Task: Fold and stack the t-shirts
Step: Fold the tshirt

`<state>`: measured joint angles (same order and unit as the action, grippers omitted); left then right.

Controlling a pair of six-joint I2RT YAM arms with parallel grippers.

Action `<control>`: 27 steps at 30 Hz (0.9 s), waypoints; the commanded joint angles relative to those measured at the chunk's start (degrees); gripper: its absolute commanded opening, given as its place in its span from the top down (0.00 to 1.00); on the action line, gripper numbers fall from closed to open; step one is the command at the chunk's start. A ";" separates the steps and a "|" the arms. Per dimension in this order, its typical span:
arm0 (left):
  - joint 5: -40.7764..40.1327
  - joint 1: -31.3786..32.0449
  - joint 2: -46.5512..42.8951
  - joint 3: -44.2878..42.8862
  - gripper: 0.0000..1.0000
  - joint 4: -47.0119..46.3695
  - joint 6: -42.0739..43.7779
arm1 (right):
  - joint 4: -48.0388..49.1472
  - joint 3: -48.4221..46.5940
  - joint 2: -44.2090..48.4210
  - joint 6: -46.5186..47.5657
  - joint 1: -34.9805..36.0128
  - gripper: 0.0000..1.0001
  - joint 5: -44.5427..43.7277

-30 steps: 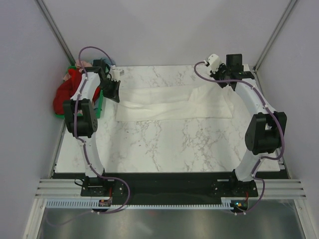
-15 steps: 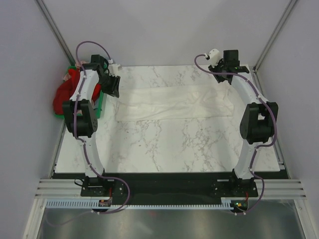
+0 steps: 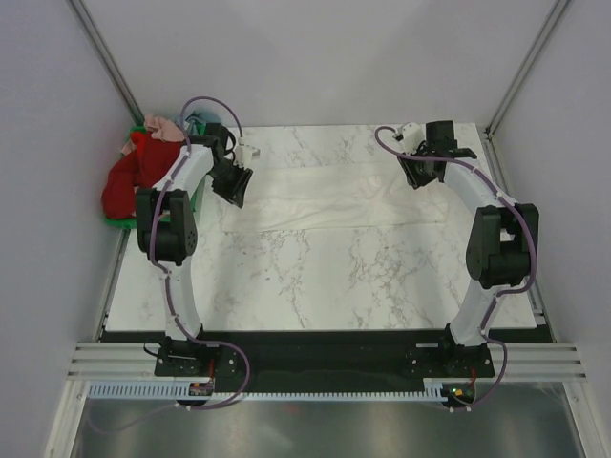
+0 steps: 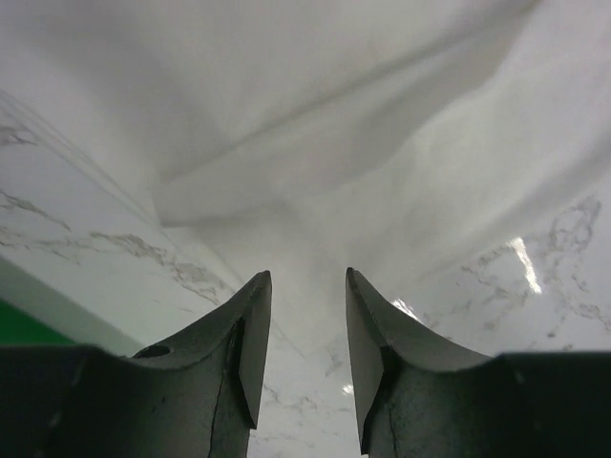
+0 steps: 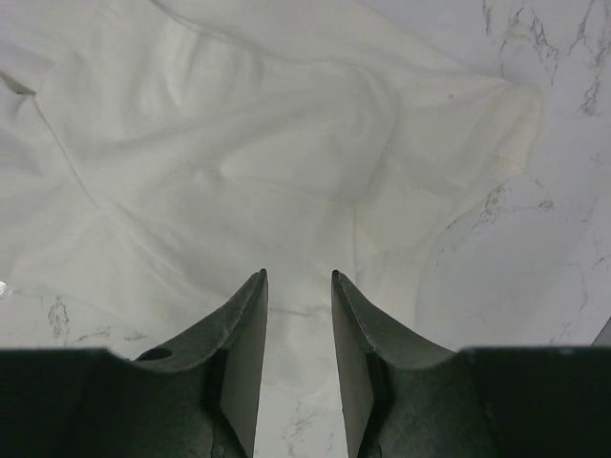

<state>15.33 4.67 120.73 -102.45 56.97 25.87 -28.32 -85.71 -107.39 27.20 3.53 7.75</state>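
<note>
A cream-white t-shirt (image 3: 334, 196) lies spread flat across the far half of the marble table (image 3: 315, 277). My left gripper (image 3: 234, 183) hovers over its left end, open, with nothing between the fingers; the left wrist view shows the white cloth (image 4: 382, 143) just ahead of the open gripper (image 4: 307, 281). My right gripper (image 3: 420, 170) is over the shirt's right end, also open and empty. In the right wrist view the rumpled cloth (image 5: 239, 143) lies under and ahead of that gripper (image 5: 298, 277). Red (image 3: 124, 181), pink (image 3: 162, 126) and pale blue (image 3: 198, 119) t-shirts are heaped at the far left.
The heap of coloured shirts sits in a green crate (image 4: 24, 329) on the table's far left corner, close beside my left arm. Grey walls and metal frame posts stand around the table on three sides. The near half of the marble top lies between the arm bases.
Both grippers have opened and let go of the white shirt's far edge, which has settled on the table. Both have moved down.
</note>
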 commanded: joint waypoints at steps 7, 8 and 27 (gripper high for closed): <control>-9.44 -1.06 9.79 -15.05 0.55 -3.18 3.13 | -2.27 1.95 0.61 2.51 -0.10 0.59 0.43; -9.44 -1.15 10.23 -15.06 0.54 -3.27 3.40 | -2.27 2.21 0.43 2.68 -0.10 0.60 0.43; -4.00 -2.73 -1.72 3.82 0.60 -3.62 1.91 | -1.57 3.18 -0.88 1.89 -1.85 0.60 -0.98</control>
<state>9.63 2.17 121.47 -103.15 53.56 26.96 -30.70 -82.94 -107.68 29.36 2.72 7.53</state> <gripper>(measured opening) 0.415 0.402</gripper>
